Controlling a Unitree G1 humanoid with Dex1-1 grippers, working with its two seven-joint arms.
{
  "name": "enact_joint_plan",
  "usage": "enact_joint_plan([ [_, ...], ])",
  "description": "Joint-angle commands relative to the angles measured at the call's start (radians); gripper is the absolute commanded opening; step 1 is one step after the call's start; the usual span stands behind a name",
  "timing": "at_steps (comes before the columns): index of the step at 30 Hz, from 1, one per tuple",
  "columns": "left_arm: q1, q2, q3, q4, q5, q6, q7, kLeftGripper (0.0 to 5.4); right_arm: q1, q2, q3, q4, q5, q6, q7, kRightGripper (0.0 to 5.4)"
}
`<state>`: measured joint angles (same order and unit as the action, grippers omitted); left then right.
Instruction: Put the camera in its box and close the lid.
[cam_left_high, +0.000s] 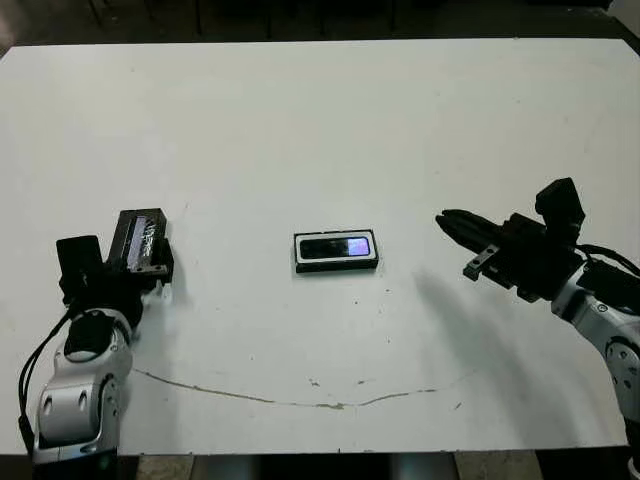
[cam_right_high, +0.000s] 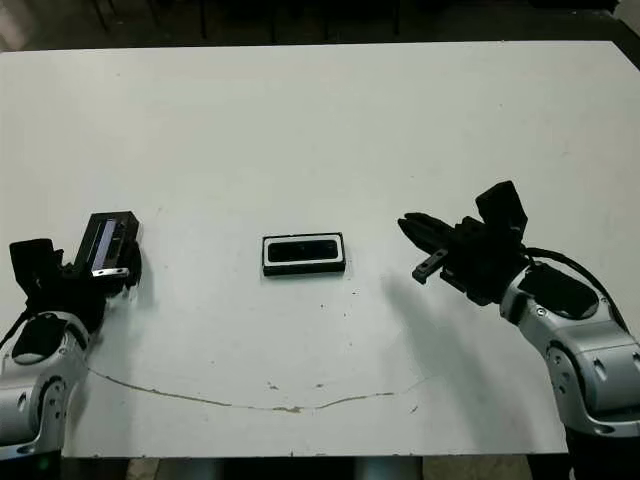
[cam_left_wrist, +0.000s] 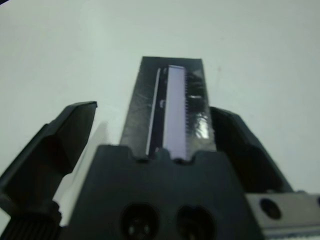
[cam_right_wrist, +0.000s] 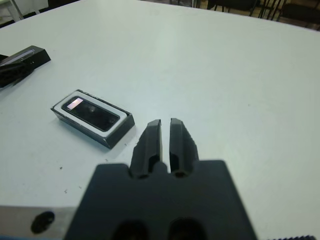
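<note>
Left gripper (cam_left_high: 140, 262) is open around flat black glossy-panelled lid (cam_left_high: 140, 240); slim black camera (cam_left_high: 336, 247) sits in white-lined box (cam_left_high: 336, 265) (right gripper (cam_left_high: 452, 222) pressed together, empty). Next: grip and carry lid over box.

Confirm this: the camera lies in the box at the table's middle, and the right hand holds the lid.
Not quite. The left hand is open around the lid, not yet holding it, as the left wrist view shows; the right hand is shut and empty. The camera does lie in the box.
</note>
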<state>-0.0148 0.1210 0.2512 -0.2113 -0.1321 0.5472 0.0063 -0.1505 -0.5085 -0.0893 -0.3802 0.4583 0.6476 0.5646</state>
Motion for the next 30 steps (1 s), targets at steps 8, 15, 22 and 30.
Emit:
enact_joint_plan([
  [8,0.017,0.031,0.044,0.145,-0.042,0.029,-0.041,5.39,0.017,-0.007,-0.013,-0.002,0.010,0.011,-0.004,0.00],
  [15,-0.007,0.192,-0.020,0.202,-0.074,0.120,-0.231,5.39,0.017,-0.009,-0.016,-0.010,0.025,-0.007,0.006,0.00],
  [22,-0.050,0.294,-0.060,0.234,-0.102,0.272,-0.318,5.39,0.024,-0.007,-0.022,-0.026,0.027,0.006,-0.009,0.00],
  [30,-0.072,0.296,-0.099,0.229,-0.111,0.408,-0.266,5.14,0.027,-0.007,-0.020,-0.007,0.020,0.015,-0.015,0.00],
])
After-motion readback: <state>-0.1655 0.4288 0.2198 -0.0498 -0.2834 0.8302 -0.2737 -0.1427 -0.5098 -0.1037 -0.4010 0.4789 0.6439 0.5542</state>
